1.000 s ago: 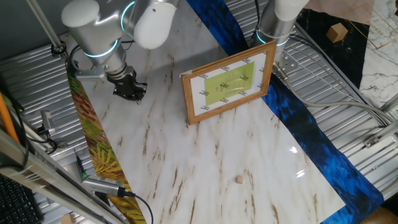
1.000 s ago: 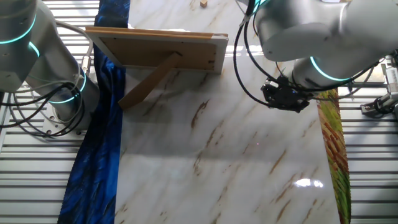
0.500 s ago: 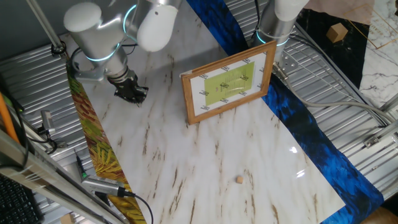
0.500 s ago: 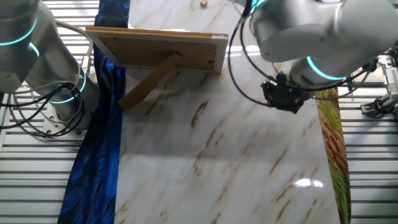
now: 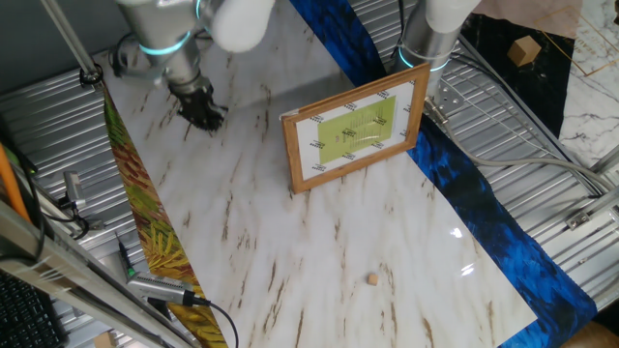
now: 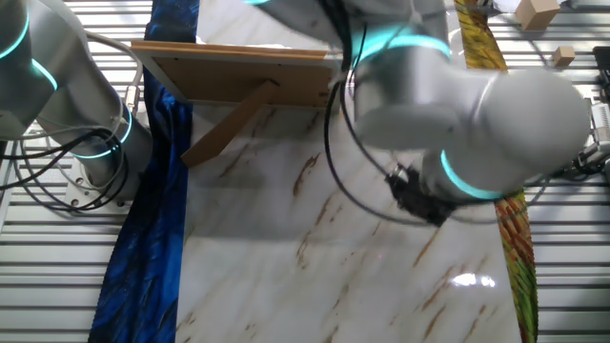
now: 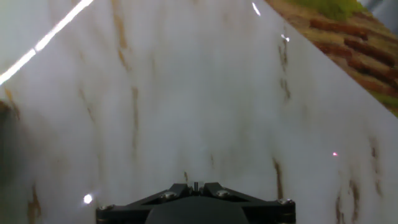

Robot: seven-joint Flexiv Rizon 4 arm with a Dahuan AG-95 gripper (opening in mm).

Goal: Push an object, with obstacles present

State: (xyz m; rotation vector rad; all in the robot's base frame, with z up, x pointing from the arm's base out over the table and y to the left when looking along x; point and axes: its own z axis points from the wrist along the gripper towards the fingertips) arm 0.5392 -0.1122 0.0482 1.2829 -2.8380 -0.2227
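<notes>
The object, a tiny wood-coloured nub [image 5: 371, 279], lies on the marble board [image 5: 290, 232] near its front right part. The obstacle, a light-wood picture frame [image 5: 356, 128] with a yellow-green picture, stands upright between the nub and my gripper. My gripper [image 5: 203, 114] is shut and empty, low over the board's far left part, well away from the nub. The other fixed view shows the frame's back and stand [image 6: 238, 81] and my gripper [image 6: 419, 195]; my arm hides the nub there. The hand view shows my shut gripper [image 7: 195, 186] over bare marble.
A second robot arm's base [image 5: 430, 34] stands behind the frame. A blue cloth strip [image 5: 484, 213] runs along the board's right side, a leaf-pattern strip [image 5: 145, 222] along its left. A cardboard box [image 5: 525, 50] sits off the board at the far right.
My gripper has moved toward the board's far left end, farther from the nub, and my arm has swung across the other fixed view. The frame and nub have not moved.
</notes>
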